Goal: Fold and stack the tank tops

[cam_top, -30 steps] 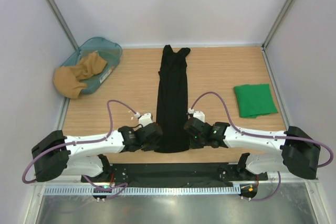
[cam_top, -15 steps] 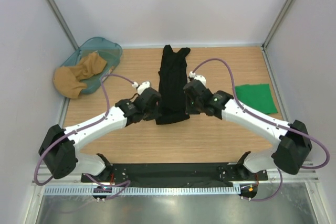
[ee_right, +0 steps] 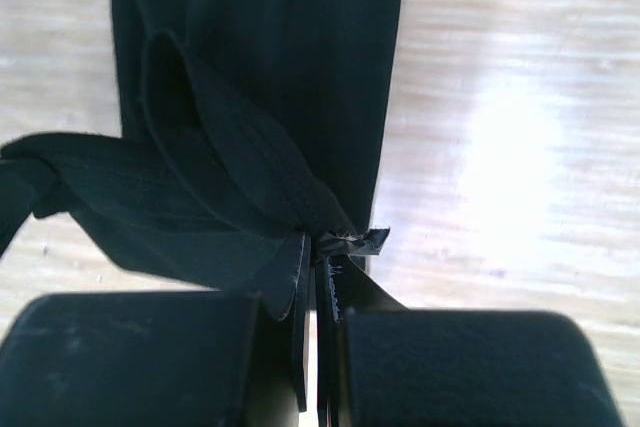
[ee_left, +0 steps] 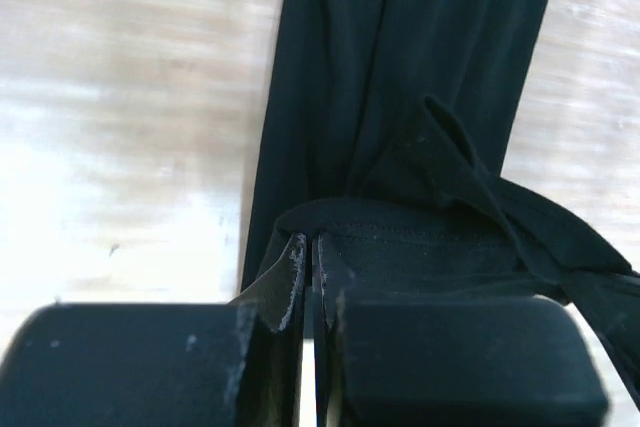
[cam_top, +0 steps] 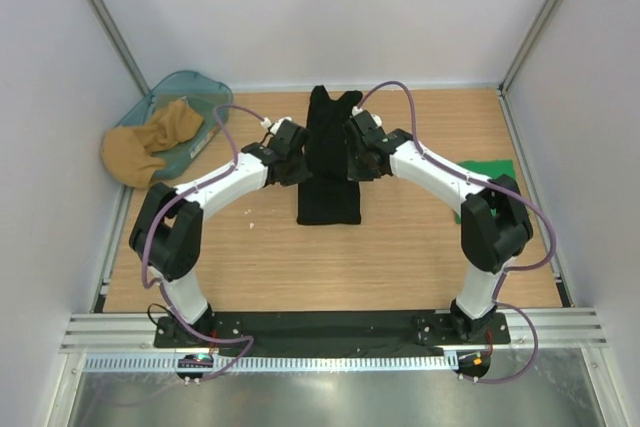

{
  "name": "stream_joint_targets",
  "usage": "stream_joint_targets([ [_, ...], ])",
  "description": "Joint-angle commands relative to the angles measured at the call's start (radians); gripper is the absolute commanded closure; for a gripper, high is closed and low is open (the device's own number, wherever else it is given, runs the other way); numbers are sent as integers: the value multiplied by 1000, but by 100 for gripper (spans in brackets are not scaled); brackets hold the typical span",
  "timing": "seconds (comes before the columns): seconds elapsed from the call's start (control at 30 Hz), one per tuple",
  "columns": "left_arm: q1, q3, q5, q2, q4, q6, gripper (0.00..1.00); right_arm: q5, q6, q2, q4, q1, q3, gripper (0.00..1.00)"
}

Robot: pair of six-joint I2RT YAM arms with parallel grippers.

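Pinching the black tank top (cam_top: 328,202) mid-table where it lies doubled over itself, left gripper (cam_top: 296,162) closed tight on its left edge, right gripper (cam_top: 356,159) clamped on its right edge, green tank top (cam_top: 497,169) folded near the right edge, partly behind the right arm, blue basket (cam_top: 212,99) with tan cloth (cam_top: 150,142) far left.

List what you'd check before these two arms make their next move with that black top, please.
1. Left tool shut on the black fabric tank top: ok.
2. Right tool shut on it too: ok.
3. Both tools level across the garment: ok.
4. Lifted hem brought up to the shoulder straps: not ok, it is short of them.
5. Fabric smooth at the grips: not ok, bunched in both wrist views.
6. Folded green tank top out of the way: ok, it lies apart at the right.
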Motion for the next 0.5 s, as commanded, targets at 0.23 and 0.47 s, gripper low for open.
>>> stream_joint_targets([
  [0.23,37,113,74,94,58,39,100,-61,-64,107,4,-68,172,99],
  [0.47,53,139,57,66,53,43,100,-73,-80,118,-2,-80,231,99],
])
